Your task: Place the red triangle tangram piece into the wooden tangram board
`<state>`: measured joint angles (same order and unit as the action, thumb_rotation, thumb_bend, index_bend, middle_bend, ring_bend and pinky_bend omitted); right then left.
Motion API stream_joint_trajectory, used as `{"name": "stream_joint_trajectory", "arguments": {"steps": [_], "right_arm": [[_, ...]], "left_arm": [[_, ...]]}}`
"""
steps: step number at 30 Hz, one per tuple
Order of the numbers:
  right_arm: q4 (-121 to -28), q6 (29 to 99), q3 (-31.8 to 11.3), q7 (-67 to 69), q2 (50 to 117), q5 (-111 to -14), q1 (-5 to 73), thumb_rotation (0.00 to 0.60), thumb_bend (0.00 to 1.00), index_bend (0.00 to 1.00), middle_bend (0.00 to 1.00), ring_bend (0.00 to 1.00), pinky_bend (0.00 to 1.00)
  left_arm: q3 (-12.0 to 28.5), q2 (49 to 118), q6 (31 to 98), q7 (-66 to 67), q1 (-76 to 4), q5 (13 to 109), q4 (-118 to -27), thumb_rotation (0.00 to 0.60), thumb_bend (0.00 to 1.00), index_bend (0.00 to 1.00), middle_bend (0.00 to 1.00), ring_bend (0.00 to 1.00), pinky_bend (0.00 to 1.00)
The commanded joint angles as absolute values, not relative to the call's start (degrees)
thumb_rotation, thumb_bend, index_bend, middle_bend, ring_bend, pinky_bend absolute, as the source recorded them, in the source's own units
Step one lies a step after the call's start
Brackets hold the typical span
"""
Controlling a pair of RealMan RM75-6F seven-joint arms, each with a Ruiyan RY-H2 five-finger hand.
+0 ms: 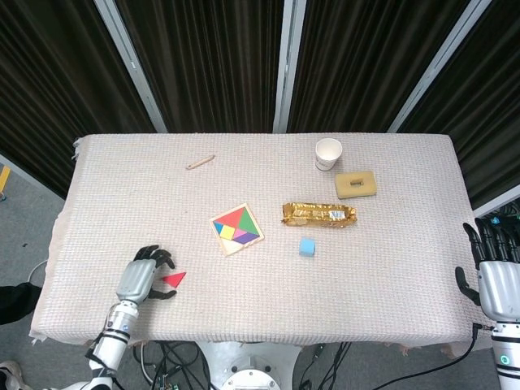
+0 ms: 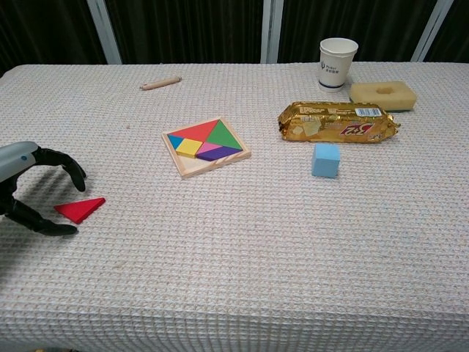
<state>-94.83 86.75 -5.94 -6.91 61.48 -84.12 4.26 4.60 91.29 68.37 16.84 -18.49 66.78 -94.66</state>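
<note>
Head view: the left hand (image 1: 145, 275) sits near the front-left edge of the table (image 1: 390, 268), fingers spread wide and curved around nothing. The red triangle (image 1: 173, 279) lies flat on the cloth right at its fingertips, between thumb and fingers, though I can't tell if anything touches it. The board (image 1: 236, 229) is up and to the right of that hand, well apart from it. Further out that way are a blue cube (image 1: 307, 247), a gold snack pack (image 1: 319, 214), a cup (image 1: 328, 153) and a sponge (image 1: 357, 184). A wooden stick (image 1: 200, 162) lies far beyond the hand. The right hand (image 1: 491, 272) hangs off the table's right edge, fingers apart, holding nothing.

Chest view: left hand (image 2: 33, 188) arches over the cloth, thumb low, fingers high, triangle (image 2: 80, 209) in the gap just right of it. Board (image 2: 205, 147) is well off to the upper right.
</note>
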Motion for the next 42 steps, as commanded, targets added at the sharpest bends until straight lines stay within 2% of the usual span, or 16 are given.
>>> {"name": "stream_joint_trajectory", "arguments": {"steps": [1,12,42], "right_arm": [[-94.8,86.7,-5.9,-6.8,61.5,-84.1,4.3,0.6,0.34,0.0,0.0,0.0,0.0],[-94.4,86.6,-5.9,-6.5,61.6,-84.0,4.2,0.6,0.34,0.0,0.0,0.0,0.0],[-94.2,86.7,-5.9,-6.5,61.6,-84.0,4.1,0.6,0.34,0.0,0.0,0.0,0.0]], "left_arm": [[4.6,91.3,68.4,17.0,-18.6,66.7,-94.5,0.598,0.05,0.43,0.25,0.1,0.1],[5.2,91.6,67.5,16.5,-19.2,65.3,-94.1,0.588,0.12,0.44,0.26,0.1,0.1],[5.4,91.8,67.0,19.4,-20.5,61.8,-93.7,0.583,0.15,0.49,0.28,0.1,0.11]]}}
